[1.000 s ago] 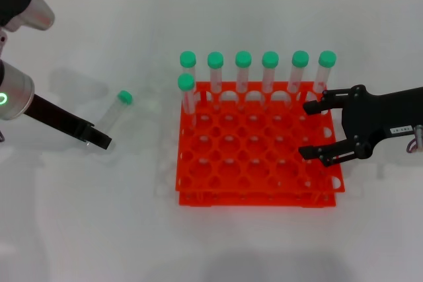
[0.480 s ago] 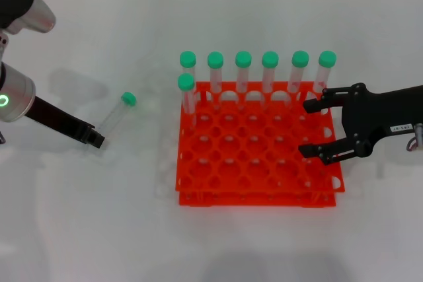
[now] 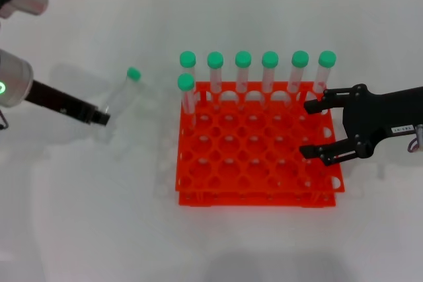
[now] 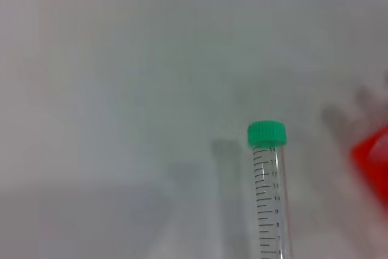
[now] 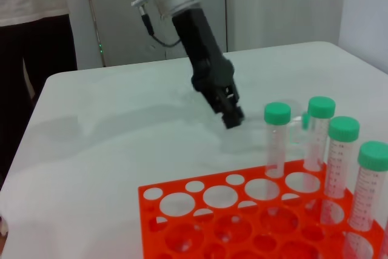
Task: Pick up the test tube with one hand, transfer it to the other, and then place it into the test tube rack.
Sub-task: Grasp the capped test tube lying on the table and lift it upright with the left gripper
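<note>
Test tube (image 3: 121, 94) tilted, cap up toward rack (image 3: 258, 146), clamped in left end effector (image 3: 100, 117), right end effector (image 3: 316, 129) apart

Bright, even overhead light, soft shadows on the white table (image 3: 79, 216), hazy left wrist background.

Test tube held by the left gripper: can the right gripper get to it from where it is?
Probably yes. The right gripper, fingers open, hovers over the rack's right edge; the test tube in the left gripper is raised left of the rack, the rack and its upright tubes between.
</note>
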You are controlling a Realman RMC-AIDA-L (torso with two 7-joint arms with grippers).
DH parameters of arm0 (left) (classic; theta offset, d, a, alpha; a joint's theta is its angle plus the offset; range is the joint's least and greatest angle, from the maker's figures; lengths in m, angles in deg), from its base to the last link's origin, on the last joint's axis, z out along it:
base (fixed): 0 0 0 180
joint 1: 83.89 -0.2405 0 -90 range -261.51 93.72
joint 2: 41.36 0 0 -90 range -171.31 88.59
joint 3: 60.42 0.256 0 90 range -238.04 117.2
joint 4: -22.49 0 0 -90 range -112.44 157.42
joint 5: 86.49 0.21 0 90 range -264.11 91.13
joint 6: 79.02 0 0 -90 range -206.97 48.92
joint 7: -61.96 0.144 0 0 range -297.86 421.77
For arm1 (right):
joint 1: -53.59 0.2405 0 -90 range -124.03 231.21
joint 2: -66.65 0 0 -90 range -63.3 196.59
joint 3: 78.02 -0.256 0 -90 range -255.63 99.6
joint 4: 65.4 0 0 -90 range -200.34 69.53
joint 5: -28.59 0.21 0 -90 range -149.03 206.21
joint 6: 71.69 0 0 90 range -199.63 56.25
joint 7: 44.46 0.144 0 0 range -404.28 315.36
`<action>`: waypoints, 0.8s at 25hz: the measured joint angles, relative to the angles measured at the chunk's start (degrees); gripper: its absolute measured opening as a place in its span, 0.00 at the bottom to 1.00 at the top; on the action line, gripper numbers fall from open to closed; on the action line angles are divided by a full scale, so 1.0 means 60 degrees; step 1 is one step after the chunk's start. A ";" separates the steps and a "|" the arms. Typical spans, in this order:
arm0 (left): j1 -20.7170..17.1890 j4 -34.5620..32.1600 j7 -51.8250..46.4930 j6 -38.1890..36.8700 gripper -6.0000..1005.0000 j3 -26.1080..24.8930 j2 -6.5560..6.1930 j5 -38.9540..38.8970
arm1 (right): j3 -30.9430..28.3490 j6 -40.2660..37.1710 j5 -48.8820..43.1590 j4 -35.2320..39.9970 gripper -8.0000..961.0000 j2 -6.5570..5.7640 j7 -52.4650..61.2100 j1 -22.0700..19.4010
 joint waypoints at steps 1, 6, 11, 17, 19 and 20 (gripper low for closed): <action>-0.0168 -0.0292 0.0115 0.0082 0.19 -0.0012 0.0042 -0.0225 | 0.0000 -0.0006 0.0000 0.0000 0.88 0.0000 -0.0001 -0.0002; -0.1053 -0.1338 0.0871 0.1075 0.19 0.0030 0.0191 -0.1500 | 0.0000 -0.0011 0.0011 0.0000 0.88 0.0014 -0.0003 -0.0012; -0.1813 -0.1464 0.1811 0.2559 0.19 0.0070 0.0197 -0.3381 | 0.0001 0.0009 0.0020 0.0000 0.88 0.0059 -0.0016 -0.0101; -0.2439 -0.1101 0.4795 0.2694 0.19 0.0079 0.0193 -0.6446 | 0.0001 0.0023 0.0035 0.0009 0.88 0.0106 -0.0067 -0.0117; -0.2457 -0.0695 0.6045 0.2116 0.19 0.0038 0.0173 -0.7560 | 0.0001 0.0029 0.0061 0.0013 0.88 0.0142 -0.0139 -0.0115; -0.2457 -0.0695 0.6045 0.2116 0.19 0.0038 0.0173 -0.7560 | 0.0001 0.0032 0.0061 0.0014 0.88 0.0147 -0.0146 -0.0115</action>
